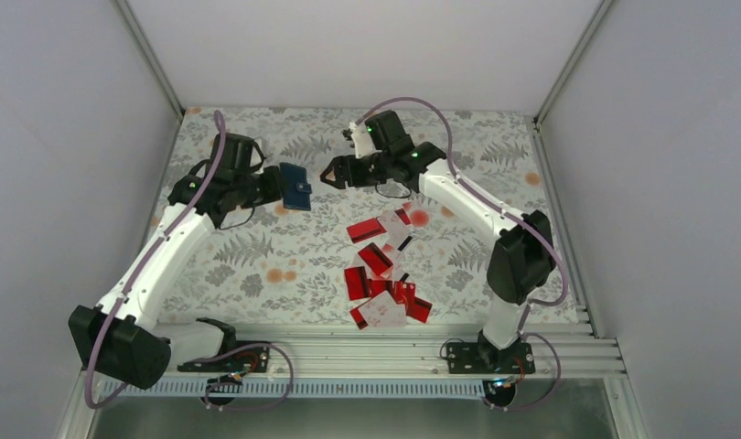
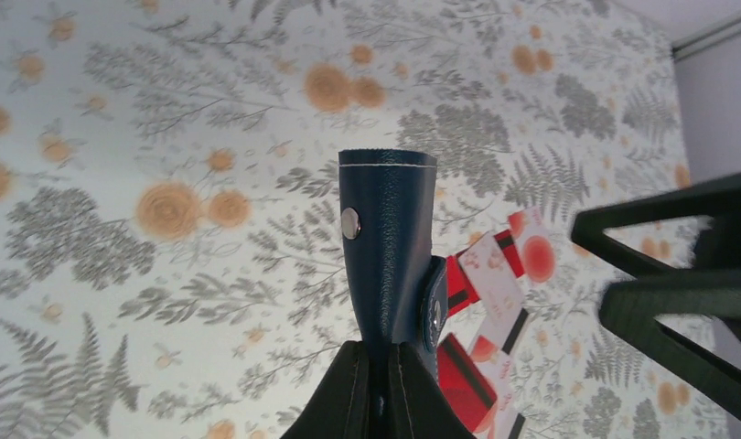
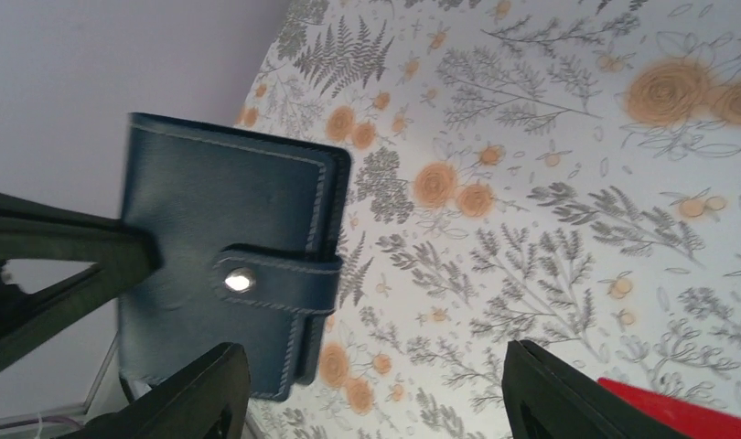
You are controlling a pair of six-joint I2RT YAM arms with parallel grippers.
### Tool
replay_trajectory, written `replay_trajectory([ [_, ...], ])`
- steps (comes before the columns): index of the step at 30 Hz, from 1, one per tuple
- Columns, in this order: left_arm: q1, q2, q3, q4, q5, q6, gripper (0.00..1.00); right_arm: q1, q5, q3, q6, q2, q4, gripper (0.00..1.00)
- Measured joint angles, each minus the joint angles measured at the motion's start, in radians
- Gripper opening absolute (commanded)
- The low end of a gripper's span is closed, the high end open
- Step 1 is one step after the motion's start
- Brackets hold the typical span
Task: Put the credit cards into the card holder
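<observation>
Left claw [image 1: 277, 188]: clenched on one edge of the holder [image 1: 296, 187], which is held clear of the worktop [image 1: 257, 265], apparently so that its strap side is presented to the right claw [image 1: 334, 174], which is spread wide, empty, and pointed at it from nearby. Holder: dark navy, pale-stitched, roughly square, folded shut, strap fastened by a small silver snap. Cards [image 1: 382, 274]: red and white, heaped loosely on the worktop, well apart from the holder, none yet loaded.

walls [image 1: 349, 46]: plain pale grey | table [image 1: 248, 265]: fern-and-flower cloth | corner posts [image 1: 152, 55]: metal | light: even
</observation>
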Motion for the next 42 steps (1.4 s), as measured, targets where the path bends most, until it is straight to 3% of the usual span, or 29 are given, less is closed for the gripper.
replay_trajectory([
  [14, -0.002, -0.032, 0.009, -0.126, -0.068, -0.038, 0.02, 0.23, 0.178, 0.013, 0.177, -0.036, -0.039, 0.52],
  [28, -0.012, -0.034, 0.063, -0.155, -0.088, -0.061, 0.02, 0.241, 0.15, 0.154, 0.193, 0.08, -0.023, 0.47],
  [42, -0.063, -0.064, 0.045, -0.14, -0.114, -0.06, 0.02, 0.239, 0.171, 0.168, 0.171, 0.104, -0.047, 0.42],
])
